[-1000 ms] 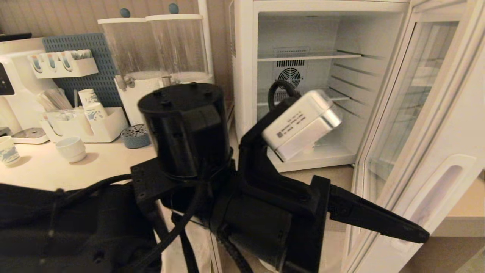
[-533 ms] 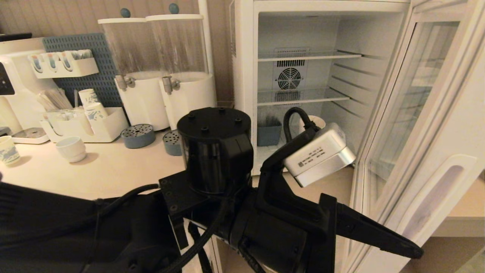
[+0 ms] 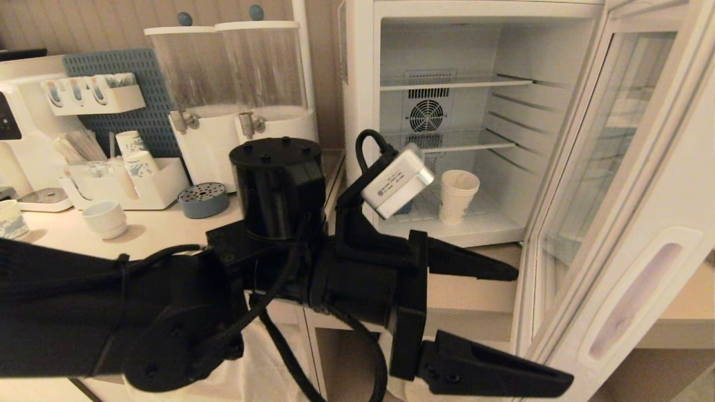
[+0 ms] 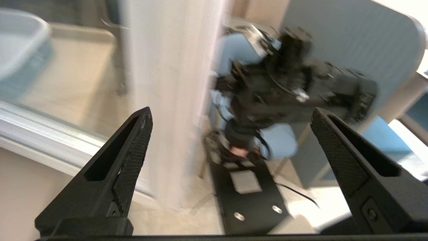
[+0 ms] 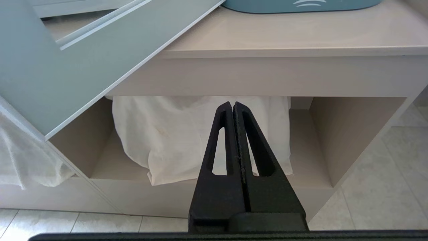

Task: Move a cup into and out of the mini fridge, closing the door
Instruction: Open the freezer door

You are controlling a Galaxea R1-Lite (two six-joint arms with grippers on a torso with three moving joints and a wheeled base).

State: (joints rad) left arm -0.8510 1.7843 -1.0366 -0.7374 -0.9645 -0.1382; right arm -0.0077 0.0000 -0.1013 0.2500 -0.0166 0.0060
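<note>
A: cup (image 3: pixel 458 195) location?
B: Upright on the mini fridge (image 3: pixel 357 111) floor, right of frame centre. The door (image 3: pixel 631 223) swung wide at right.
A: Left gripper (image 3: pixel 536 329)?
B: Lower centre, in front of the door edge, fingers spread wide, holding nothing.
A: Right gripper (image 5: pixel 233 107)?
B: Fingers pressed together, empty, pointing at a white cloth (image 5: pixel 200 134) under the counter (image 5: pixel 284 36).

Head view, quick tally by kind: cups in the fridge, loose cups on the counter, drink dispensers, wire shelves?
Cups in the mini fridge: 1, the cup
Loose cups on the counter: 2, squat white cup, patterned cup
Drink dispensers: 2, left dispenser, right dispenser
Wire shelves: 2, upper shelf, lower shelf
Total: 7
</note>
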